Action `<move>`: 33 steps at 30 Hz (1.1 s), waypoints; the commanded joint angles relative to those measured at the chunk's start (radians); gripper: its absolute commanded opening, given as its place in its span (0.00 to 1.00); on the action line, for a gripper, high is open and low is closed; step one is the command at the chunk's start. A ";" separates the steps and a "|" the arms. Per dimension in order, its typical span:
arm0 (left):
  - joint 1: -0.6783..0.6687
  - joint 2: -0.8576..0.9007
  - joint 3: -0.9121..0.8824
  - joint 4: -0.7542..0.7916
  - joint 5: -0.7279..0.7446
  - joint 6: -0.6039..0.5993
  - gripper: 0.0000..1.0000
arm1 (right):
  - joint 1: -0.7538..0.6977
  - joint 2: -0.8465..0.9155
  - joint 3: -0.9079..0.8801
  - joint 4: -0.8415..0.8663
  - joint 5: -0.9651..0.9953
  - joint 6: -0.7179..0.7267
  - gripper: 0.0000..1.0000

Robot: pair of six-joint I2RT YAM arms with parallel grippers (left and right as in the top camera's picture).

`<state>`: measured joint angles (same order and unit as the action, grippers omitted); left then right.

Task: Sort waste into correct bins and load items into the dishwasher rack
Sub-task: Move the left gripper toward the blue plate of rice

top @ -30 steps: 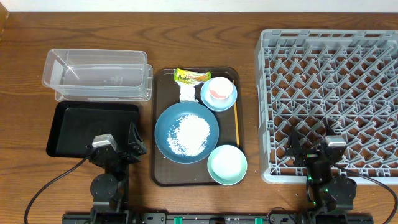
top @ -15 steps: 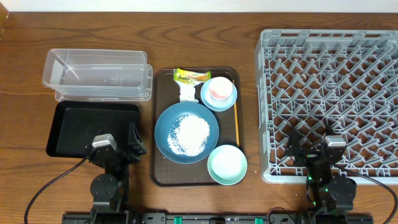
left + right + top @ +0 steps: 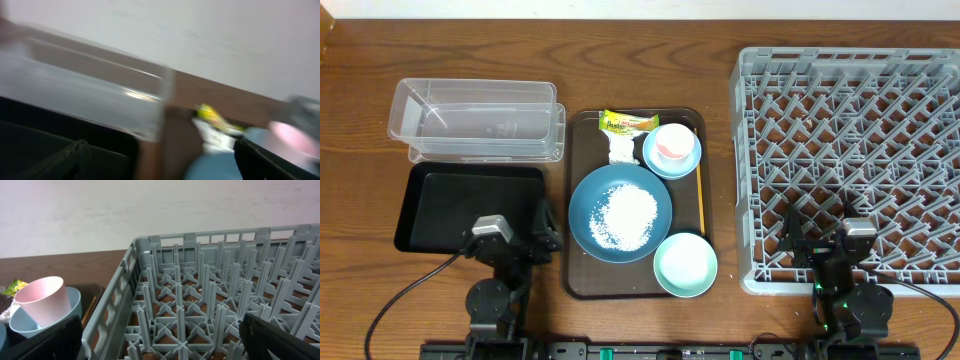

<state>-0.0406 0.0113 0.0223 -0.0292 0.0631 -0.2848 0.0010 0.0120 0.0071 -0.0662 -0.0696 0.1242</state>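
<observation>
Both arms are at the near edge of the table (image 3: 360, 60), the left just starting to move, each on the side it is likely to serve. The left gripper (image 3: 528, 240) hangs over the near right corner of the black tray (image 3: 440, 205), its jaws spread wide and nothing between them. The right gripper (image 3: 817, 243) hangs just inside the near wall of the dishwasher rack (image 3: 850, 120), equally wide and empty.

Everything to be sorted sits on a brown serving tray (image 3: 582, 200) between the bins and the rack. The clear tub (image 3: 475, 120) lies beyond the black tray, their edges meeting, so waste goes left and dishes go right.

The rice (image 3: 625, 212) is heaped on the dark-blue plate (image 3: 588, 225), which probably has to be emptied before it is racked. The pink cup (image 3: 672, 144) stands inside the light-blue dish (image 3: 665, 166), so the cup should come out first. The mint bowl (image 3: 685, 265) sits alone at the near right corner, the easiest piece to take.

The tissue (image 3: 621, 150) is wedged between dish and plate, touching the dish. The wrapper (image 3: 625, 122) lies just behind it at the far rim. A gripper reaching for either has crockery close beside it. A thin stick (image 3: 700, 200), perhaps a chopstick, lies along the serving tray's right edge. No pegs in the rack hold anything.
</observation>
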 commanded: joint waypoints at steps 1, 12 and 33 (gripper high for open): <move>-0.003 0.008 -0.016 -0.014 0.340 -0.251 0.94 | -0.006 -0.002 -0.002 -0.004 0.010 -0.009 0.99; -0.003 0.012 0.027 0.156 0.732 -0.462 0.94 | -0.006 -0.002 -0.002 -0.004 0.010 -0.009 0.99; -0.003 0.895 1.252 -1.196 0.450 0.078 0.94 | -0.006 -0.002 -0.002 -0.004 0.010 -0.009 0.99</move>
<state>-0.0414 0.8112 1.1721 -1.1828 0.4908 -0.2596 0.0010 0.0128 0.0071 -0.0662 -0.0666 0.1246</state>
